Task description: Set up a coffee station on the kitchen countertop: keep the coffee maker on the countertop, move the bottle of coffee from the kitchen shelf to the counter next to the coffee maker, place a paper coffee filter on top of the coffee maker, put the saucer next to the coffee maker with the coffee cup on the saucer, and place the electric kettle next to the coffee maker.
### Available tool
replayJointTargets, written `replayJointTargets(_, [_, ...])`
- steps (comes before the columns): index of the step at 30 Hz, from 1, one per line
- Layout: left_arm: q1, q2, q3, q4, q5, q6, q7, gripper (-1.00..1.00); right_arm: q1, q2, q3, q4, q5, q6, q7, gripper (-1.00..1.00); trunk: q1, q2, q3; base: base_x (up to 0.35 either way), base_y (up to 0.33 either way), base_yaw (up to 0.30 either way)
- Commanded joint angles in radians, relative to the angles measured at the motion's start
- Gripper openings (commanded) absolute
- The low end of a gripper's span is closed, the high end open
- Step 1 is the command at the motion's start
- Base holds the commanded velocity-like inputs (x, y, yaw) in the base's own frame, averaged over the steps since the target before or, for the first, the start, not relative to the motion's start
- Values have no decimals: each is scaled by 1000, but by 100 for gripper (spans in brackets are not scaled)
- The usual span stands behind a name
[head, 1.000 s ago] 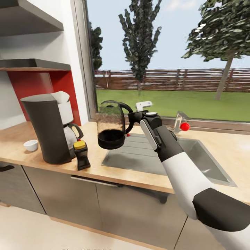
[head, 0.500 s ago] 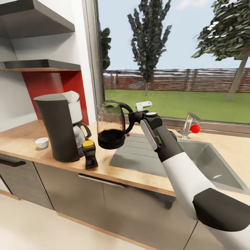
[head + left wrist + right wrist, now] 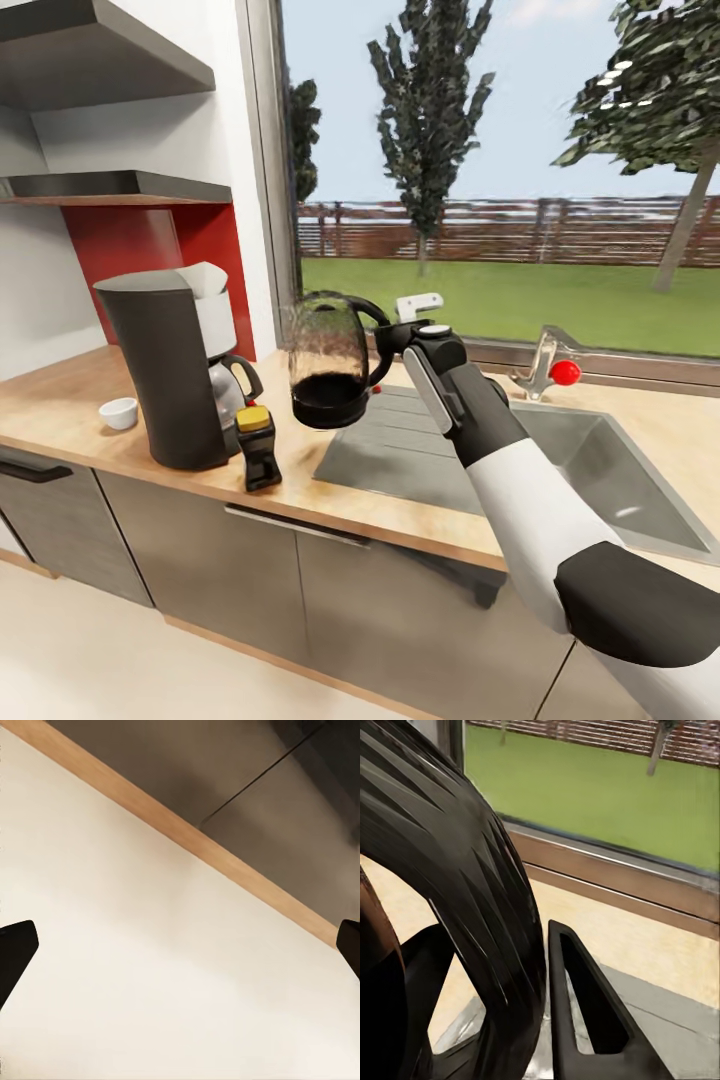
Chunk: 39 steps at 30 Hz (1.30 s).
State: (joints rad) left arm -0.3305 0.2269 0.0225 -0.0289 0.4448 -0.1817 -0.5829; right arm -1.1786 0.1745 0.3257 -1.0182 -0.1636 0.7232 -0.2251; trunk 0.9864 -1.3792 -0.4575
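Note:
The electric kettle, a clear glass jug with a black base, hangs just above the kitchen countertop at the sink's left edge. My right gripper is shut on its looped black handle, with one finger beside the loop. The dark-grey coffee maker stands to the kettle's left, and the bottle of coffee stands at its foot. The white coffee cup sits left of the coffee maker. I cannot make out the saucer or the paper coffee filter. My left gripper hangs open over the floor.
A steel sink with a drainer lies under my right arm, and a tap with a red knob is behind it. A big window runs along the back. Grey shelves hang above the coffee maker. Dark cabinets run below the worktop.
The view swung left a second ago, shifting everything right in the picture. The kettle has come slightly nearer the bottle of coffee and tilted a little. The right gripper still holds it.

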Motion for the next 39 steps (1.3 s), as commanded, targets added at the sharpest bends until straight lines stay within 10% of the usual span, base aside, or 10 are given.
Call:
replayJointTargets(1, [-1,0,2,1,-2,-4,-3,100,-1,0,2,0,-16,2,-34,-100,0,-1,-1,87,76,0])
replayJointTargets(39, [-1,0,2,1,-2,-4,-4,100,1,0,90,72,-19,-41,-82,-100,0,-1,-1,50,66,0])
